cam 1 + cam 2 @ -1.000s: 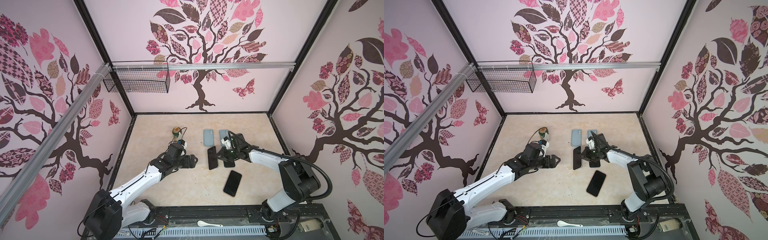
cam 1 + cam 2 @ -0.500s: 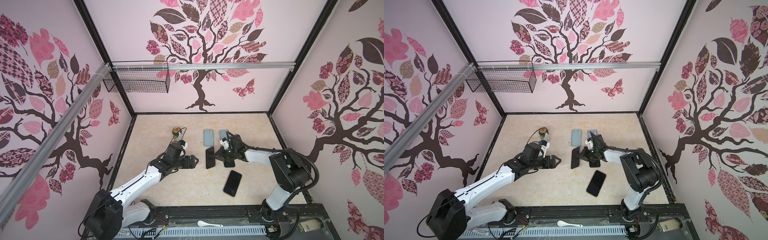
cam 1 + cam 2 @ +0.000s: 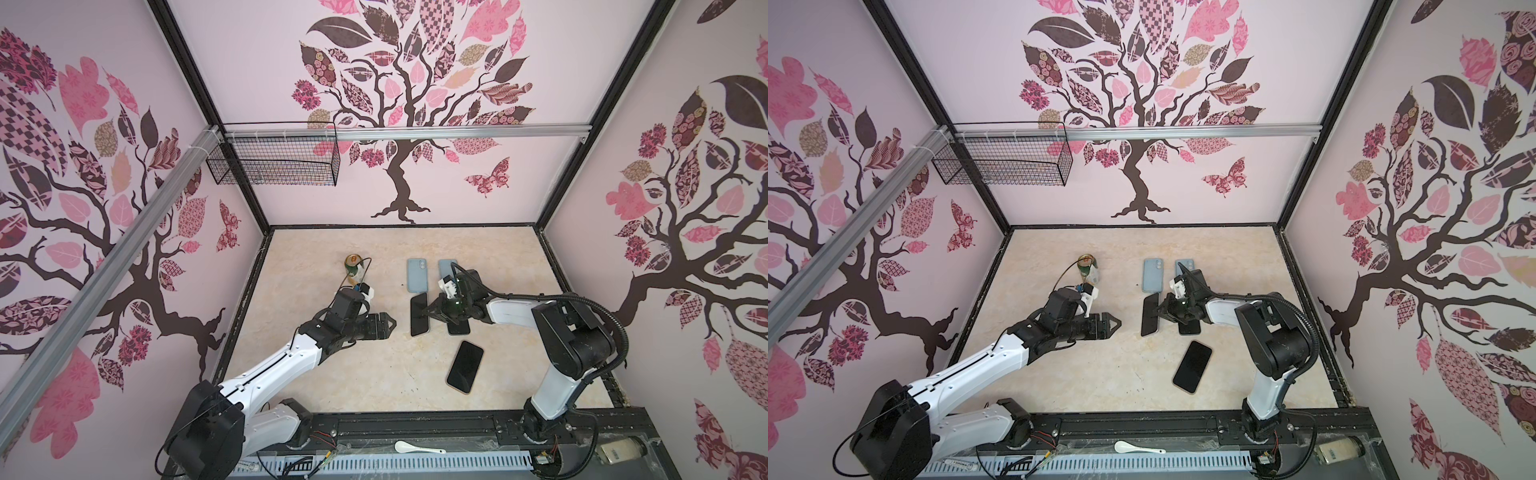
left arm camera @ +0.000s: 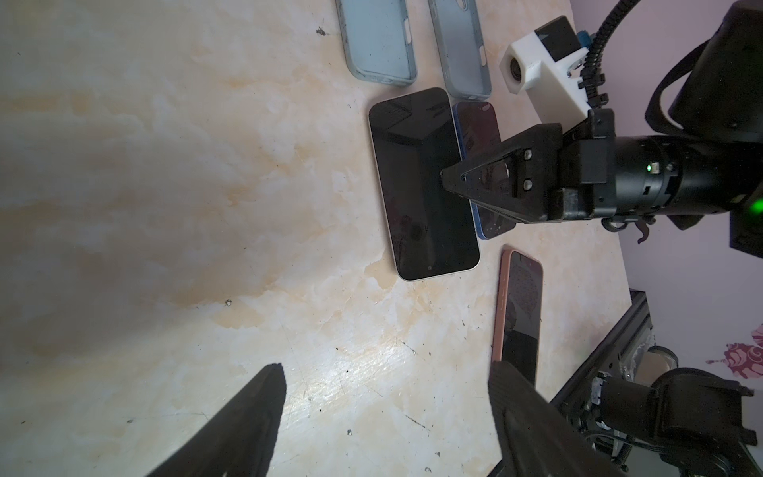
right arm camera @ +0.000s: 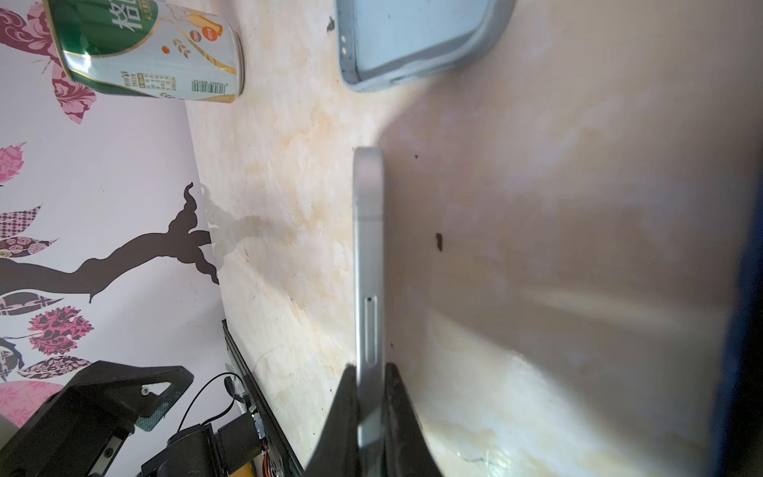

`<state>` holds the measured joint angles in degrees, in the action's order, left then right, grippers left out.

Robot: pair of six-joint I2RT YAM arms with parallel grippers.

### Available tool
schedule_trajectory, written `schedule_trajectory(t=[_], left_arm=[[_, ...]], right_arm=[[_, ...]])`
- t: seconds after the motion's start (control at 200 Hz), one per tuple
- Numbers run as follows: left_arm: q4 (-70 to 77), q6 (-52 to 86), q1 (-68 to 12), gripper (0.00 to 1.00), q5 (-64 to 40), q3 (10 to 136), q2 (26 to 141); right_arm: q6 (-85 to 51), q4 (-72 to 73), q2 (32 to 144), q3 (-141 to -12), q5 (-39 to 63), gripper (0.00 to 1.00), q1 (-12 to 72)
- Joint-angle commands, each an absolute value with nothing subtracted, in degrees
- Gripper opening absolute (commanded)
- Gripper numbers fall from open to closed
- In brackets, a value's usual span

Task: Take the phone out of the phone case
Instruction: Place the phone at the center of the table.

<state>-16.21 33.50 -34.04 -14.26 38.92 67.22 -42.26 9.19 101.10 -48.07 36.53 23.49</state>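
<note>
Front rail: white spoon (image 3: 419,448). Next, on the table (image 3: 332,386), a pink-edged phone (image 3: 465,366) lies flat, screen up. Mid-table: left gripper (image 3: 388,326) has jaws wide, nothing between them. Opposite it, right gripper (image 5: 370,367) is clamped on the long edge of the silver phone (image 3: 419,315). That phone is bare, out of its case, and is held left of a blue phone (image 4: 479,128). Behind: phone case (image 3: 417,275) and second case (image 3: 446,268) side by side, hollow side up. Can (image 3: 352,266) stands off to their left.

White links (image 3: 274,368) join black motor housings (image 3: 577,345); the right claw (image 4: 450,179) is black, triangular.
</note>
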Motion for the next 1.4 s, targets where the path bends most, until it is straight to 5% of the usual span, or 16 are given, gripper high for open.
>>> schedule_trajectory(t=[0.0,0.535,0.92,1.395], left_arm=[[-15.27,33.67,-33.93,0.81,-14.92,38.16,67.67],[-14.84,33.88,-33.99,0.80,-16.17,37.98,68.92],[-14.32,33.21,-34.48,0.80,-15.88,36.83,69.52],[-6.73,32.60,-53.39,0.81,-3.28,36.71,70.73]], right_arm=[[-41.58,9.77,102.31,-48.55,36.26,0.07,23.38],[-39.12,5.83,101.85,-49.57,32.23,0.29,23.20],[-35.42,-1.29,99.94,-51.94,25.85,0.34,22.89],[-38.30,-18.31,77.57,-42.70,2.79,0.48,27.33]])
